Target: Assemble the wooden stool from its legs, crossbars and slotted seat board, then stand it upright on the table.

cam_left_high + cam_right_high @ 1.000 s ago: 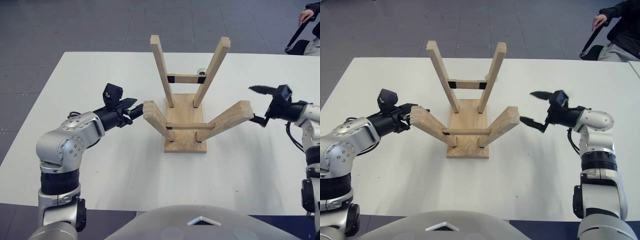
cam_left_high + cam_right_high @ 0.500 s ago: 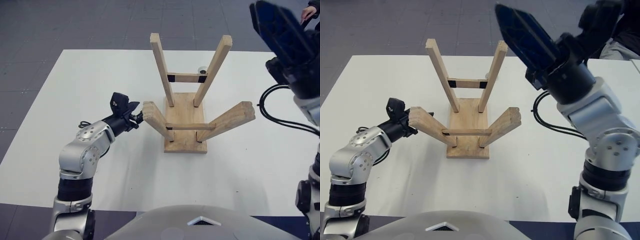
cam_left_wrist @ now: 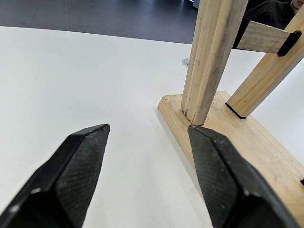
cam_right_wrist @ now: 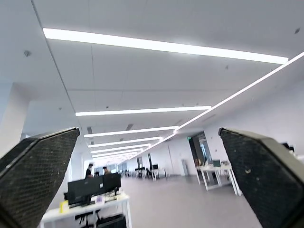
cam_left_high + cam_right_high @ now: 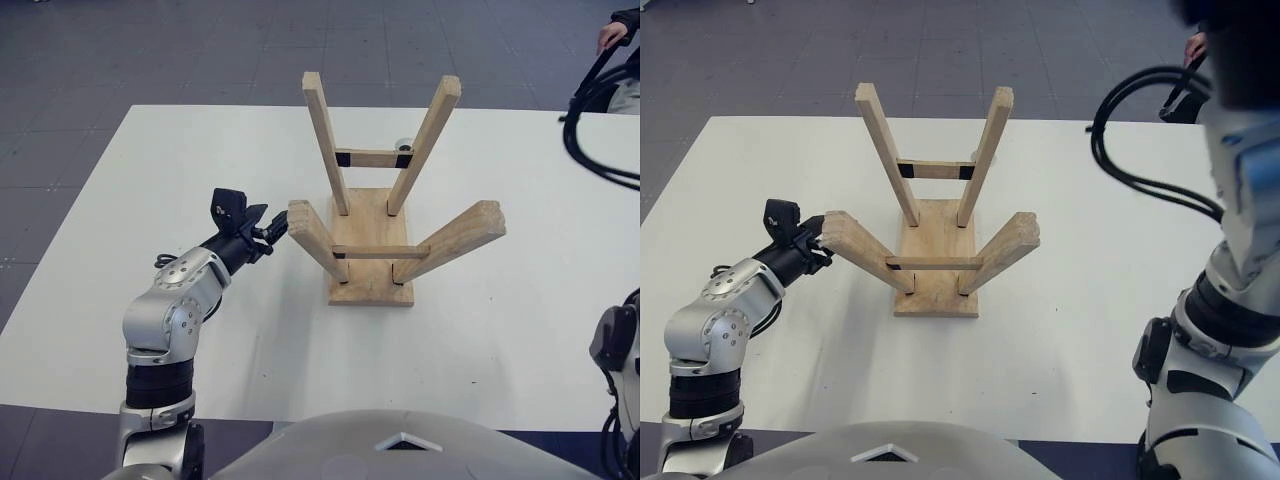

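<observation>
The wooden stool lies upside down mid-table, its seat board (image 5: 372,288) flat and four legs pointing up and splaying outward. One crossbar (image 5: 372,157) joins the far legs, another (image 5: 370,252) the near legs. My left gripper (image 5: 270,232) hovers just left of the near left leg's (image 5: 310,236) free end, open and holding nothing. The left wrist view shows its two fingers spread (image 3: 148,130) with the leg (image 3: 213,57) and seat board (image 3: 247,142) ahead. My right arm (image 5: 1240,150) is raised high at the right; its gripper (image 4: 148,130) is open and points at the ceiling.
The white table (image 5: 150,200) has bare surface on both sides of the stool and in front of it. A small round metal fitting (image 5: 404,141) sits in the tabletop behind the far crossbar. The right arm's black cable (image 5: 1140,180) loops over the table's right side.
The right arm swung up from beside the near right leg until its gripper left the head views. The left gripper stayed by the near left leg, drawing slightly back as its elbow moved in.
</observation>
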Tool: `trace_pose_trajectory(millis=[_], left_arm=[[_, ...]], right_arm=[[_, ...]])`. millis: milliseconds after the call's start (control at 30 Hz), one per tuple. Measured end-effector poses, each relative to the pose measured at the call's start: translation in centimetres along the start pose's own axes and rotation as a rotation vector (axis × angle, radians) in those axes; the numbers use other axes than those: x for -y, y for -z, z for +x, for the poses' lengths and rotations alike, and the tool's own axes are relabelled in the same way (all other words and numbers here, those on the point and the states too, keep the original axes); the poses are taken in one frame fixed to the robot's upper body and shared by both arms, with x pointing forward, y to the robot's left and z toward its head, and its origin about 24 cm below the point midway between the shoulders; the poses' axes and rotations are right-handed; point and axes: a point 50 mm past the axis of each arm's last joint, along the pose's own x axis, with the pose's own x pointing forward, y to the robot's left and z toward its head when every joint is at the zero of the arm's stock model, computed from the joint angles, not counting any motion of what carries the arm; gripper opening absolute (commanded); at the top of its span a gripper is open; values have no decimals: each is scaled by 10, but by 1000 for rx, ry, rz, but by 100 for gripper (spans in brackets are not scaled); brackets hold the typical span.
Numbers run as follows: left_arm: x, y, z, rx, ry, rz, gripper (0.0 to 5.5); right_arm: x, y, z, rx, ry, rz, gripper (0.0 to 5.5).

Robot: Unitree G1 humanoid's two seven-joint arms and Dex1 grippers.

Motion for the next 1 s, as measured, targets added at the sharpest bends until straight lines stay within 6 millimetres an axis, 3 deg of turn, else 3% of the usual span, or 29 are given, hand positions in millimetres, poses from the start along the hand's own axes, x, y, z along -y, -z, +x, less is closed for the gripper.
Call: trace_pose_trajectory(millis=[67, 100, 167, 233, 267, 333, 467, 567, 700, 800, 867, 1000], left_arm=[[0, -1, 0, 1, 2, 1, 304], [0, -1, 1, 3, 4, 2, 304], [0, -1, 1, 3, 3, 3, 304], [-1, -3, 2, 5, 5, 4, 304], [-1, -4, 4, 4, 3, 4, 304], [-1, -7, 5, 14, 8, 8, 304], [-1, -6, 5, 3, 4, 5, 304], [-1, -3, 5, -1, -3, -4, 304], [2, 2, 3, -5, -7, -20, 304], [4, 2, -2, -3, -30, -19, 304], [4, -4, -13, 25, -80, -20, 304], [12, -9, -32, 75, -184, -70, 304]], right_arm=[[2, -4, -3, 9, 1, -11, 544], [3, 4, -11, -57, 2, -15, 544], [12, 44, -44, -328, 64, -5, 544], [14, 90, -91, -659, 121, 28, 544], [10, 97, -102, -716, 96, -20, 544], [6, 99, -108, -771, 44, -135, 544], [11, 103, -102, -712, 38, -175, 544], [31, 98, -93, -631, 134, -214, 544], [47, 63, -58, -374, 215, -273, 544], [63, 37, -61, -270, 425, -348, 544], [75, 31, -91, -293, 674, -447, 544], [74, 62, -177, -646, 1105, -554, 544]])
